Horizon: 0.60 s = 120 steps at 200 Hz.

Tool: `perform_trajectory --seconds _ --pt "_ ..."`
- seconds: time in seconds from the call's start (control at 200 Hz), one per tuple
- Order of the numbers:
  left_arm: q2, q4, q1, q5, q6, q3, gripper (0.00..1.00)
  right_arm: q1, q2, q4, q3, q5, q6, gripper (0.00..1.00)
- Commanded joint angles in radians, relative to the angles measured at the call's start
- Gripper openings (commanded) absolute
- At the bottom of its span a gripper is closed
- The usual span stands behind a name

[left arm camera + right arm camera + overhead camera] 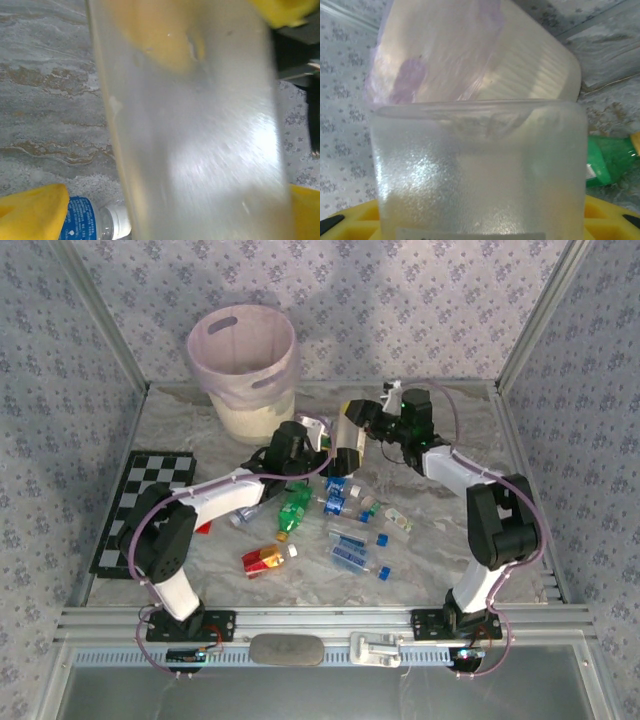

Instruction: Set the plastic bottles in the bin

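A large frosted plastic bottle [350,443] hangs above the table's far middle, a short way right of the pink bin [245,365]. My right gripper [373,430] is shut on it from the right. In the right wrist view the frosted bottle [480,170] stands between the yellow fingers [355,222], with the bin [520,65] behind it. My left gripper [325,447] is open around the bottle's other end. The left wrist view shows the frosted bottle [200,125] with a gap beside the left finger [30,215]. Several small bottles lie below: a green one [293,510], a red-and-yellow one [265,558], clear blue-labelled ones [348,550].
A chessboard [145,505] lies at the table's left edge, with a small red block [204,527] beside it. Blue caps [382,538] are on the ends of some clear bottles. A blue-labelled bottle [82,220] lies under the left gripper. Patterned walls close in the back and sides.
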<state>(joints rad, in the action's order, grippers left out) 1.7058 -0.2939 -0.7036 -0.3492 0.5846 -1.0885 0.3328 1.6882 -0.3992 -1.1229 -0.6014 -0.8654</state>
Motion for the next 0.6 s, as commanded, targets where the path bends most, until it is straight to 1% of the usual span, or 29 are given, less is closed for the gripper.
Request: perform_trajectory --seconds 0.0,0.095,0.175,0.255,0.385,0.43,0.505,0.595 --pt "0.005 -0.001 -0.002 0.008 -0.023 -0.028 1.00 0.029 -0.042 0.071 -0.027 0.029 0.045 0.55" --pt "-0.004 -0.002 -0.001 0.009 -0.026 -0.025 0.99 0.051 -0.040 0.079 -0.030 0.036 0.052 0.54" --pt "-0.012 0.000 -0.002 0.011 -0.034 -0.022 0.94 0.063 -0.038 0.080 -0.027 0.048 0.055 0.54" --pt "-0.021 0.001 -0.002 0.024 -0.039 -0.013 0.85 0.067 -0.036 0.077 -0.024 0.060 0.056 0.54" --pt "-0.035 0.001 -0.002 0.055 -0.039 0.004 0.67 0.069 -0.040 0.086 -0.023 0.078 0.067 0.55" --pt "-0.040 0.003 -0.002 0.064 -0.041 0.007 0.63 0.070 -0.042 0.091 -0.024 0.084 0.071 0.56" --pt "-0.044 0.005 0.000 0.076 -0.042 0.010 0.58 0.070 -0.044 0.096 -0.028 0.084 0.074 0.60" --pt "-0.047 0.009 0.000 0.087 -0.045 0.010 0.55 0.071 -0.043 0.100 -0.031 0.085 0.072 0.69"
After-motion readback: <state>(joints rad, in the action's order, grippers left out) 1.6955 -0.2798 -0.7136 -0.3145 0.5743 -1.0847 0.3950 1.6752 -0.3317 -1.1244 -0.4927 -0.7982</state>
